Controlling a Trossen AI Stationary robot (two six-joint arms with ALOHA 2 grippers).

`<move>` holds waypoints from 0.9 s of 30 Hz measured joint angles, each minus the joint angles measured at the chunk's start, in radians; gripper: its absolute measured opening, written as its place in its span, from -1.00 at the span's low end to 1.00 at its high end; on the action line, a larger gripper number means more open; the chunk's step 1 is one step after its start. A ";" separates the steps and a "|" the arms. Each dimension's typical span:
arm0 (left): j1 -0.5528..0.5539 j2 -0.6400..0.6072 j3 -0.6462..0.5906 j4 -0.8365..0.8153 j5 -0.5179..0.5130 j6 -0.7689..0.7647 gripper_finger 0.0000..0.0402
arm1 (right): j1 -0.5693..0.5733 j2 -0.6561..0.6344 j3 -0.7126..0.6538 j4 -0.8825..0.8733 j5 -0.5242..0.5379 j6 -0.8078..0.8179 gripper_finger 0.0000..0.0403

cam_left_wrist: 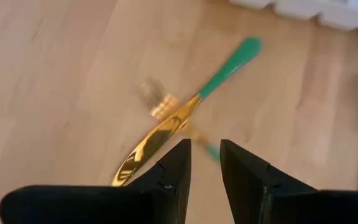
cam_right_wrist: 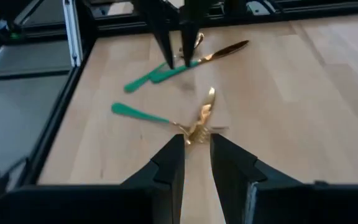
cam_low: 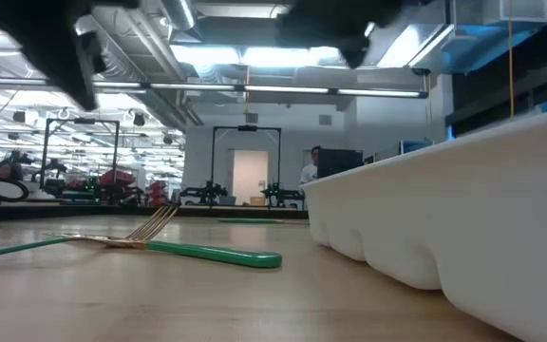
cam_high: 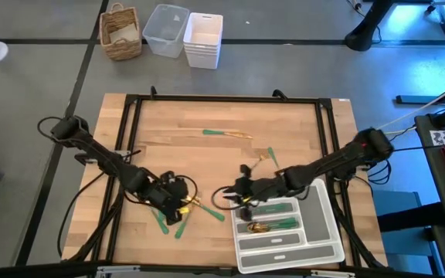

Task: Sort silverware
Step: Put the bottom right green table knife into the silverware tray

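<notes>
A gold-bladed knife with a green handle (cam_left_wrist: 166, 127) lies on the wooden table, crossed with a fork (cam_low: 155, 223). Its handle (cam_high: 211, 213) points at the white tray (cam_high: 321, 232). My left gripper (cam_high: 180, 199) hangs above the blade end, open, fingers (cam_left_wrist: 205, 152) apart with bare wood between them. My right gripper (cam_high: 236, 193) hovers left of the tray, open (cam_right_wrist: 197, 146), with a gold fork head (cam_right_wrist: 194, 129) on the table just beyond it. More silverware lies near my left gripper (cam_high: 168, 222) and farther back (cam_high: 226, 134), (cam_high: 273, 158). Green-handled pieces (cam_high: 275, 208) lie in the tray.
The tray's tall white wall (cam_low: 463, 218) stands at the table's near right. A black frame rail (cam_high: 128, 154) runs around the tabletop. A wicker basket (cam_high: 120, 32) and white bins (cam_high: 203, 38) sit beyond the far edge. Bare wood shows at the table's middle (cam_high: 207, 166).
</notes>
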 joint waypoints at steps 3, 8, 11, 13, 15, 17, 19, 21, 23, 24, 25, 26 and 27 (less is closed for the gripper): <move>-0.009 -0.014 -0.020 -0.042 -0.002 -0.004 -0.60 | 0.000 0.088 0.081 -0.003 0.000 0.014 -0.60; -0.014 -0.016 -0.023 -0.095 -0.027 0.068 -0.60 | 0.000 0.240 0.198 -0.004 0.001 0.021 -0.60; -0.012 -0.016 -0.023 -0.099 -0.035 0.119 -0.60 | -0.002 0.316 0.260 -0.018 0.001 0.059 -0.60; -0.012 -0.016 -0.023 -0.100 -0.036 0.151 -0.60 | -0.004 0.354 0.303 -0.062 0.000 0.089 -0.60; -0.012 -0.016 -0.022 -0.106 -0.039 0.173 -0.60 | -0.008 0.395 0.353 -0.110 -0.005 0.132 -0.60; -0.012 -0.016 -0.023 -0.132 -0.042 0.197 -0.60 | -0.015 0.427 0.395 -0.188 -0.020 0.170 -0.60; -0.014 -0.016 -0.022 -0.152 -0.058 0.200 -0.59 | -0.022 0.465 0.442 -0.236 -0.042 0.206 -0.60; -0.014 -0.016 -0.022 -0.177 -0.080 0.198 -0.59 | -0.029 0.493 0.481 -0.288 -0.076 0.231 -0.60; -0.014 -0.016 -0.022 -0.194 -0.099 0.199 -0.59 | -0.035 0.524 0.524 -0.302 -0.114 0.244 -0.60; -0.014 -0.016 -0.022 -0.205 -0.103 0.198 -0.59 | -0.037 0.536 0.541 -0.320 -0.130 0.244 -0.60; -0.014 -0.016 -0.022 -0.213 -0.108 0.197 -0.59 | -0.041 0.548 0.557 -0.334 -0.145 0.244 -0.60; -0.016 -0.016 -0.022 -0.216 -0.111 0.192 -0.59 | -0.042 0.558 0.572 -0.343 -0.154 0.244 -0.60; -0.016 -0.016 -0.022 -0.224 -0.112 0.182 -0.59 | -0.046 0.565 0.582 -0.351 -0.155 0.244 -0.60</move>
